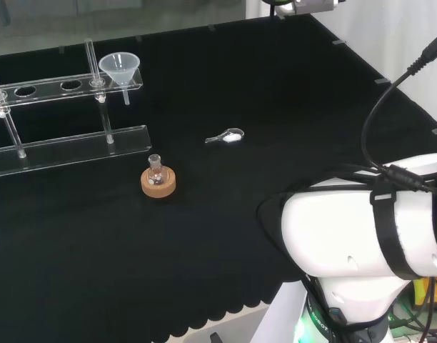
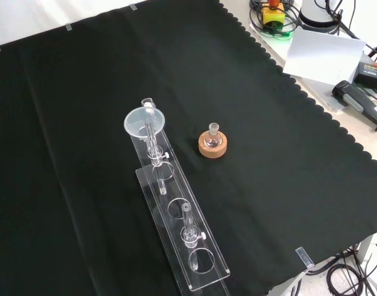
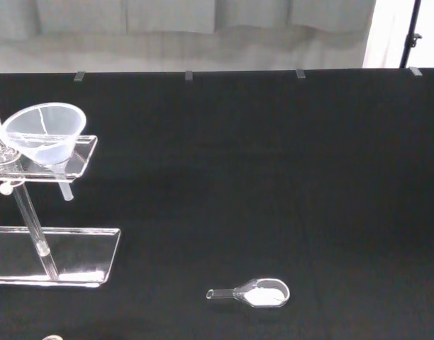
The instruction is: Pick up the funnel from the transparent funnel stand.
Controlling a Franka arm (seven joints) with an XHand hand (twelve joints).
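Lighting is even and bright from overhead. The black cloth [image 1: 225, 236] absorbs light and shows almost no shadows. Small highlights glint on the clear stand [image 2: 176, 216] and funnel [image 3: 43, 132]. The white arm link [image 1: 361, 236], lower right of the head view, appears near overexposed.

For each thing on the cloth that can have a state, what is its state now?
funnel: seated upright in the end hole of the stand, stem hanging below.
funnel stand: upright on the cloth, other holes empty.
small flask: upright on its cork ring.
scoop: lying flat, holding white powder.
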